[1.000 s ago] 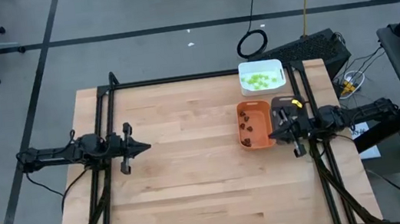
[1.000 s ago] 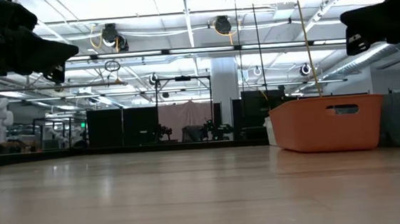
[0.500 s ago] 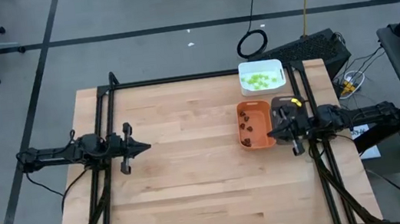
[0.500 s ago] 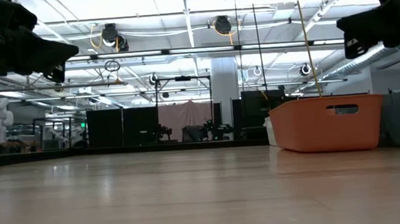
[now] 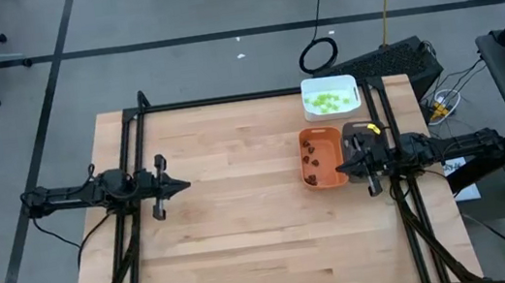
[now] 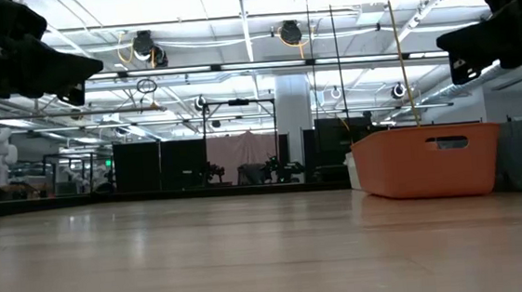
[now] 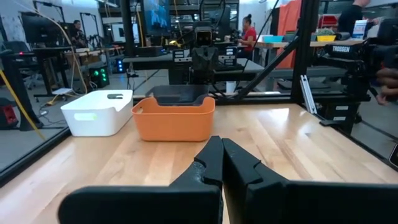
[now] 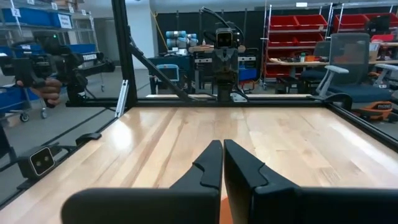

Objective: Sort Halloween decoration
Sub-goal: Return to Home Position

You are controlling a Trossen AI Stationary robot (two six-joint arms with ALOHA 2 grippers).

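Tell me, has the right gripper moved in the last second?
Yes, slightly: in the low view the right gripper has come down a little.

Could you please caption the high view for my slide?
Left tool and right tool shut; lime-green pieces in white rectangular tray, dark brown pieces in orange rectangular tray.

My right gripper (image 8: 222, 146), dark fingers pressed together, hangs above the pale wooden tabletop (image 8: 168, 134) — the dark left arm (image 8: 225, 59) faces me opposite
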